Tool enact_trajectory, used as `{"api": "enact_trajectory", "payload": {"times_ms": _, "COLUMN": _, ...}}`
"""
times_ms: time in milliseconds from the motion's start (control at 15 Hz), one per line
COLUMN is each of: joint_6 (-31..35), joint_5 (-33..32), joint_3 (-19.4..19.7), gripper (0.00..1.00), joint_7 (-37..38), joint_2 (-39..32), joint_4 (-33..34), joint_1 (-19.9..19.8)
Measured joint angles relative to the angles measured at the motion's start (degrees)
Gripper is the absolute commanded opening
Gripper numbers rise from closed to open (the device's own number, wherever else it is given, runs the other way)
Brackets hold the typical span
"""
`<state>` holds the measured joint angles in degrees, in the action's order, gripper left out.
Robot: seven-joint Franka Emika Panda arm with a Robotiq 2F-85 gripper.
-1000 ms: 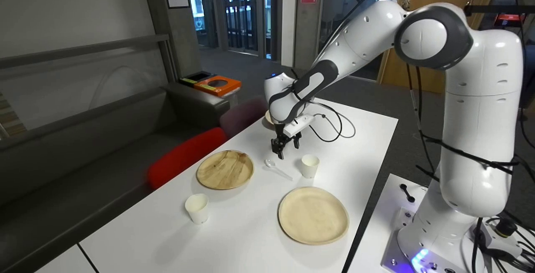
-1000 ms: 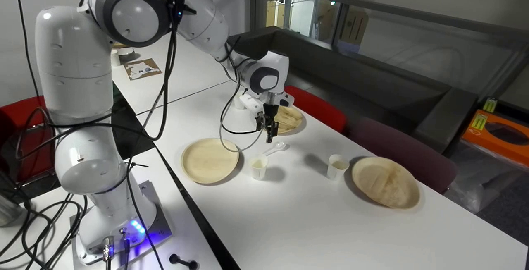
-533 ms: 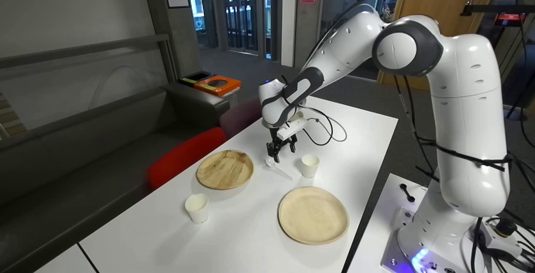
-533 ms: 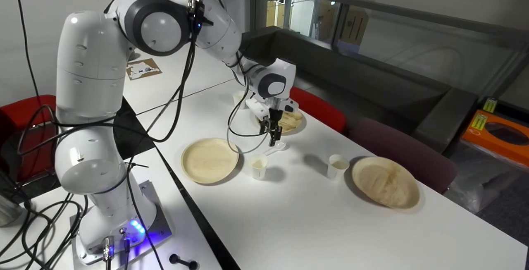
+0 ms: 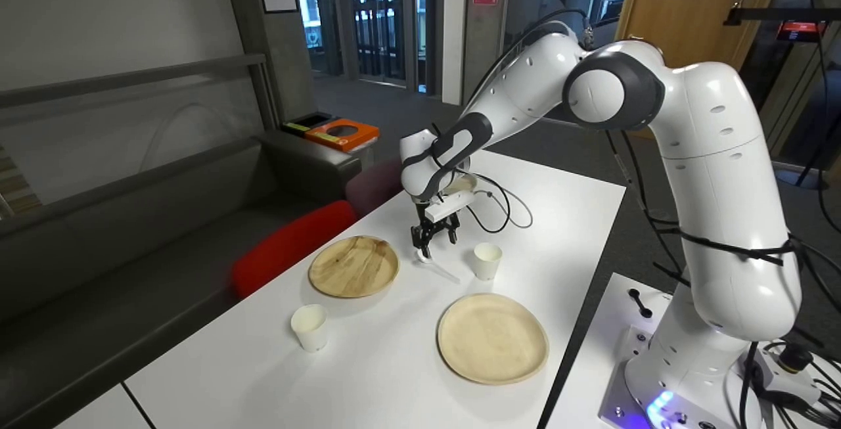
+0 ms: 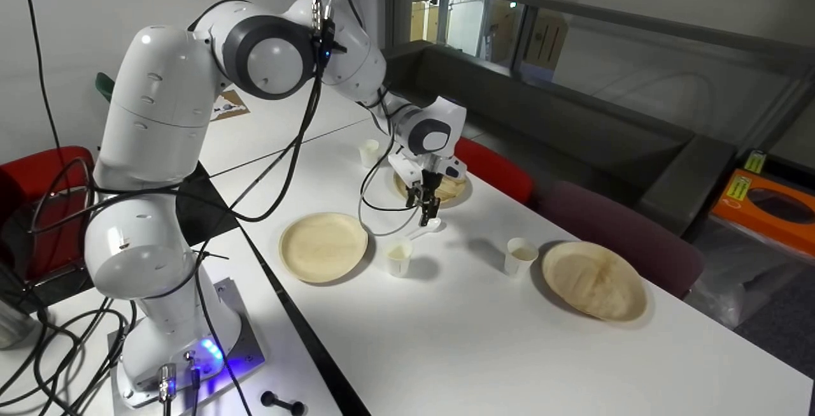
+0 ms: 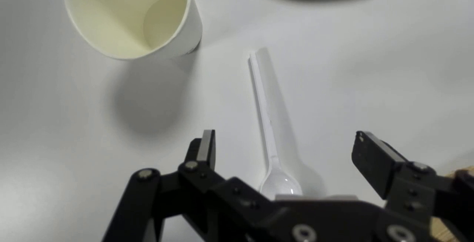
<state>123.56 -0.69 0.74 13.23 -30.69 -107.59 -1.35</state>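
Observation:
A white plastic spoon (image 7: pixel 263 116) lies on the white table, its bowl end partly hidden by the gripper body in the wrist view. My gripper (image 7: pixel 285 135) stands open above it, with the spoon between the two spread fingers and touching neither, as far as can be seen. In both exterior views the gripper (image 5: pixel 439 245) (image 6: pixel 418 213) hangs low by the bowl end of the spoon (image 5: pixel 443 273) (image 6: pixel 417 234). A pale paper cup (image 5: pixel 486 262) (image 6: pixel 398 258) stands upright near the handle end; the wrist view has this cup (image 7: pixel 189 30) at upper left.
A wooden plate (image 5: pixel 355 267) lies beside the gripper, and a paler plate (image 5: pixel 493 339) nearer the robot base. Another cup (image 5: pixel 310 327) stands farther along. At the opposite end are a third cup (image 6: pixel 521 258) and plate (image 6: pixel 595 281). A red chair (image 5: pixel 292 245) borders the table.
The arm has leaned forward and lowered. My gripper has moved left and slightly down in an exterior view, coming over the spoon's bowl end. It has stayed open; spoon, cups and plates have not moved.

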Motion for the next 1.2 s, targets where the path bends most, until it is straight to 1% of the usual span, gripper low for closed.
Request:
{"api": "enact_trajectory", "payload": {"times_ms": 533, "joint_6": 0.06, "joint_5": 0.0, "joint_3": 0.75, "gripper": 1.0, "joint_7": 2.99, "joint_2": -5.64, "joint_4": 5.56, "joint_1": 0.92}}
{"api": "enact_trajectory", "payload": {"times_ms": 1000, "joint_6": 0.19, "joint_5": 0.0, "joint_3": 1.16, "gripper": 1.0, "joint_7": 4.1, "joint_2": -8.14, "joint_4": 7.89, "joint_1": 2.14}}
{"api": "enact_trajectory", "payload": {"times_ms": 1067, "joint_6": 0.23, "joint_5": 0.0, "joint_3": 1.16, "gripper": 0.85, "joint_7": 4.14, "joint_2": -8.28, "joint_4": 8.04, "joint_1": 2.23}}
{"api": "enact_trajectory", "payload": {"times_ms": 1133, "joint_6": 0.27, "joint_5": 0.0, "joint_3": 1.16, "gripper": 0.74, "joint_7": 4.14, "joint_2": -8.43, "joint_4": 8.22, "joint_1": 2.29}}
{"api": "enact_trajectory", "payload": {"times_ms": 1200, "joint_6": 0.3, "joint_5": 0.0, "joint_3": 1.16, "gripper": 0.68, "joint_7": 4.14, "joint_2": -8.57, "joint_4": 8.4, "joint_1": 2.31}}
